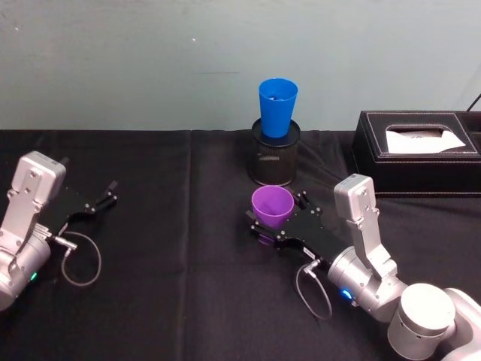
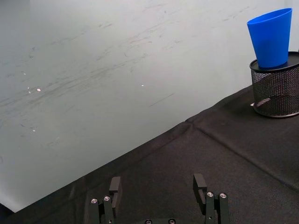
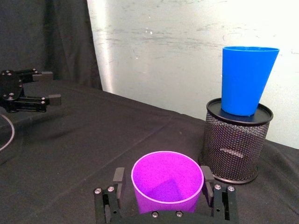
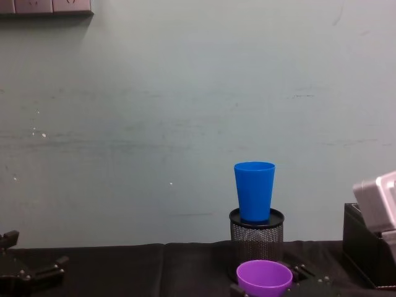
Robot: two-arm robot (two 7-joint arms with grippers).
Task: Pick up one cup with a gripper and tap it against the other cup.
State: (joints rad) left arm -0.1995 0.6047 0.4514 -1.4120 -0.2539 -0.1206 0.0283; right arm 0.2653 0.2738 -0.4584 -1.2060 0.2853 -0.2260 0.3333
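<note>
Right arm [image 1: 432, 320]: This is the closest thing. It is big and silver, at the near right. It reaches left toward the middle of the black table [image 1: 173, 301].
Left gripper [image 1: 101, 197]: It sits low at the near left, well apart from both cups. It is spread wide and holds nothing.
Purple cup [image 1: 272, 203]: It stands upright in the middle of the table with its mouth up. It is just on the near side of the mesh pot [image 1: 274, 162].
Right gripper [image 3: 162, 181]: It sits around the purple cup. I cannot tell if it squeezes the cup or is only beside it.
How the purple cup feels: I think it is light, smooth plastic and may be slippery. It looks stiff, but a hard squeeze could bend it.
Where to hold: Hold two opposite sides of the wall, a bit under the rim. The cup gets wider toward the top, so I think it would not slide down through the grip.
Blue cup [image 1: 277, 105]: It stands upright on top of the mesh pot, higher than the purple cup.
Tap: The blue cup looks light and sits high up. I think a soft tap on its side is best, because a hard one could knock it off.
Black box [image 1: 417, 154]: It sits at the far right, apart from the cups.
</note>
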